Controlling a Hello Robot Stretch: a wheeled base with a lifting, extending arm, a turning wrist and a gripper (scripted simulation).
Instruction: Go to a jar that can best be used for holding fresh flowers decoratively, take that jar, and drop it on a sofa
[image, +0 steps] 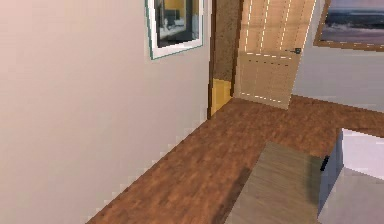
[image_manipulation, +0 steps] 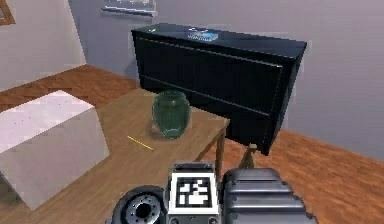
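Claw (image_manipulation: 140, 210): far end not made out; grip and load, cannot tell
Jar (image_manipulation: 170, 113): green, upright on table (image_manipulation: 112, 160), straight out beyond claw, well apart
Why: likely parked side-on so the arm can reach it

On the tabletop (image_manipulation: 130, 172), a bare strip runs between white box (image_manipulation: 50, 140) near left and green jar (image_manipulation: 171, 113) farther right; just a thin yellow pencil (image_manipulation: 139, 143) lies in it. Black cabinet (image_manipulation: 220, 75) walls off the far side behind the jar. Ahead, floor (image: 190, 160) is open between left wall (image: 80, 100) and the tabletop's edge, up to the far door (image: 268, 55).
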